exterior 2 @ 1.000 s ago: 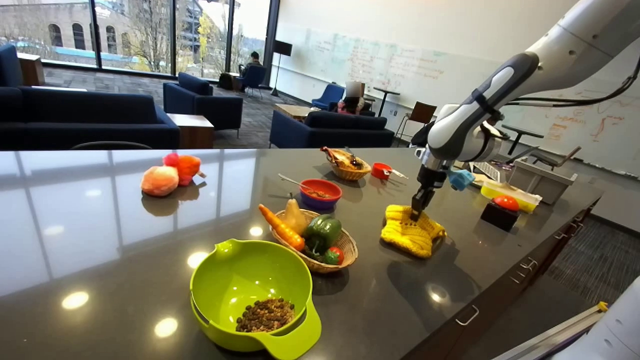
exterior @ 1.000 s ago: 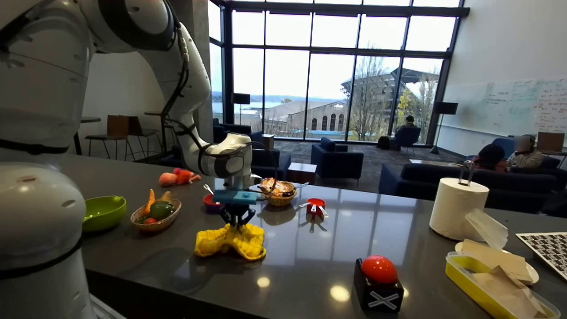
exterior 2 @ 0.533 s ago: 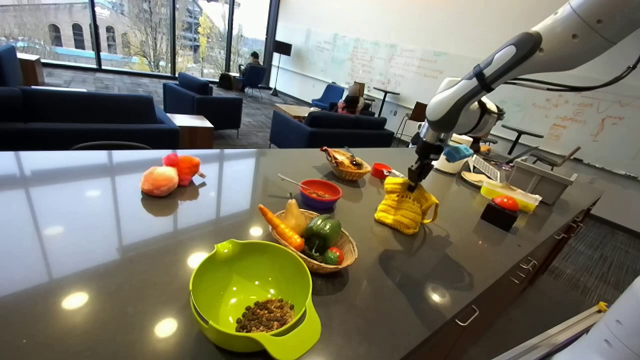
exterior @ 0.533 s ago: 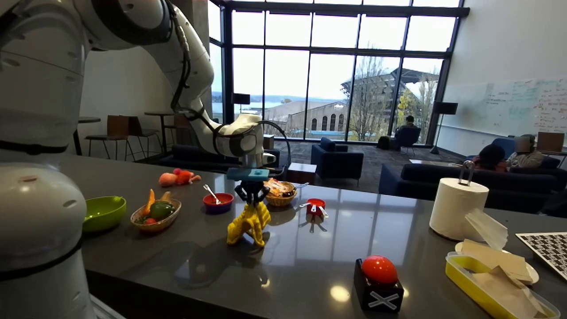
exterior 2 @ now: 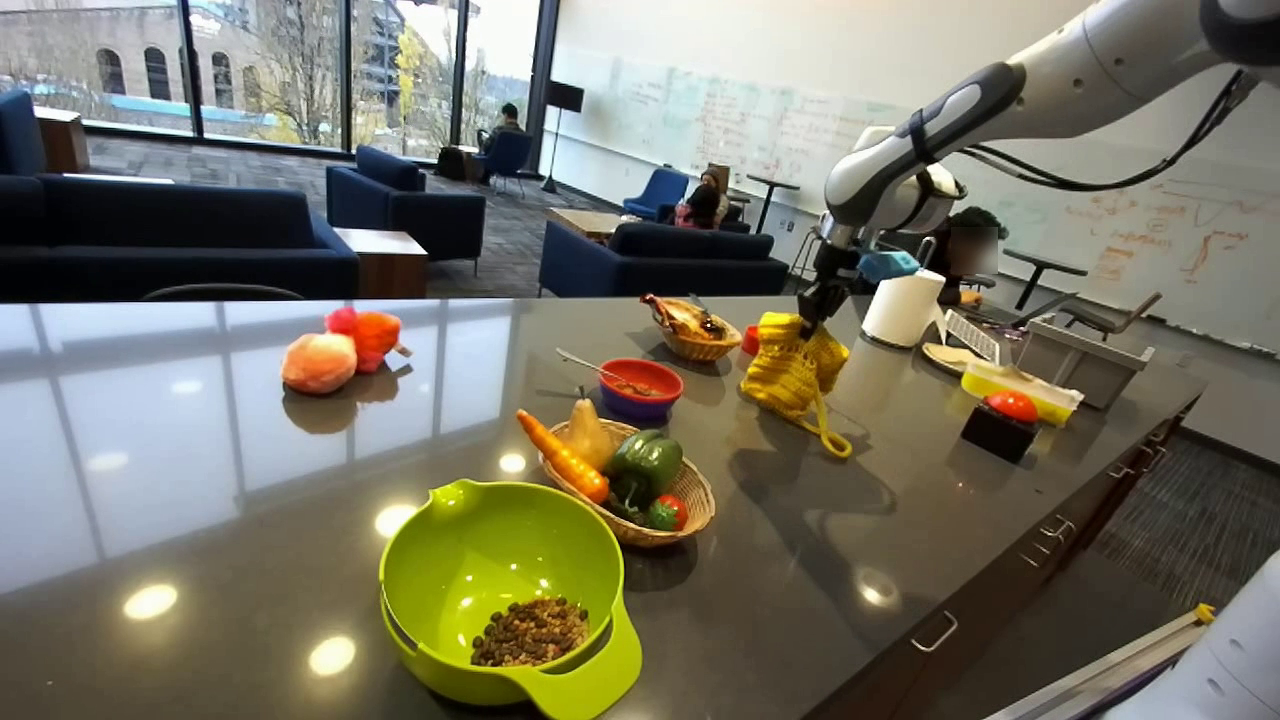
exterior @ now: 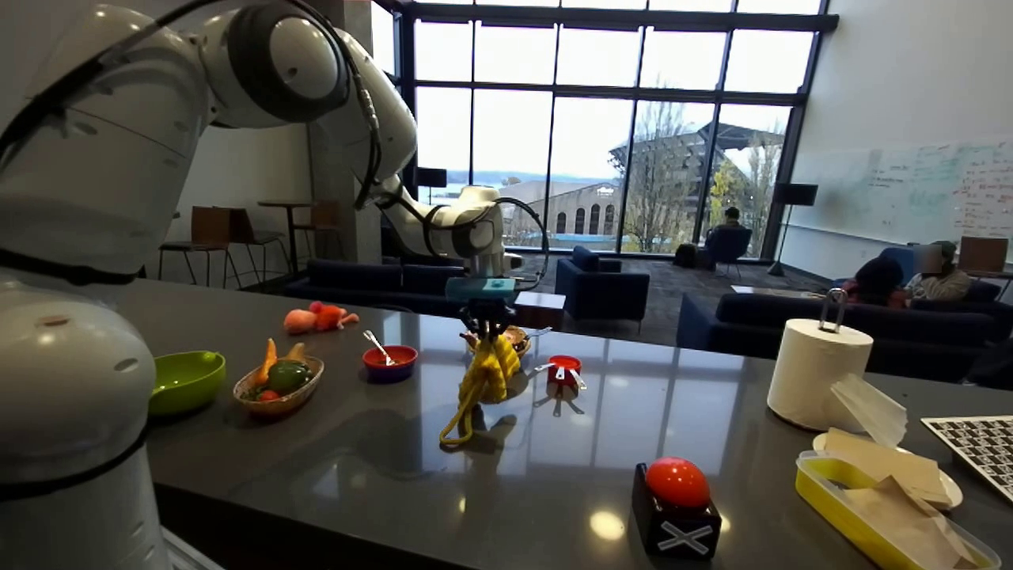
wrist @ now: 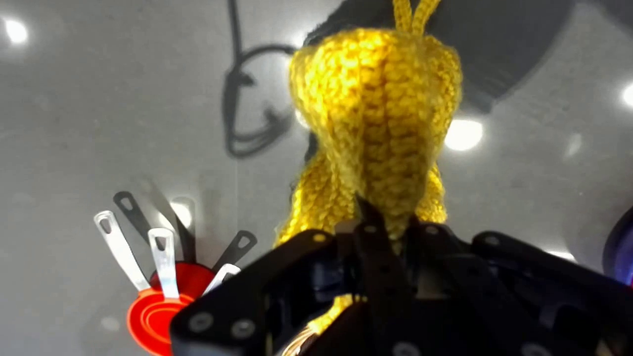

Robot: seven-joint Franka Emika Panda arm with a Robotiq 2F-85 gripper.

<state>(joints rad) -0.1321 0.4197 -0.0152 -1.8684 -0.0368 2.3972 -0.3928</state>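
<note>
Yellow knitted cloth (exterior 2: 785, 375) is held above the table (exterior 2: 720, 620), pinched near its middle between the fingers (wrist: 378, 257); its hanging loop (exterior 2: 822, 418) touches the table. The step in hand is judged to be a lift. The next move is judged to call for a release and clearance from the red measuring cups (wrist: 158, 321) nearby.

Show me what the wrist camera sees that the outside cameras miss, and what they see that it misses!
Only the wrist view clearly shows the rings in the red cups.
Only the exterior views show the green bowl, the red button and the paper towel roll.
All share the gripper, the yellow knitted cloth it holds, and those cups.
</note>
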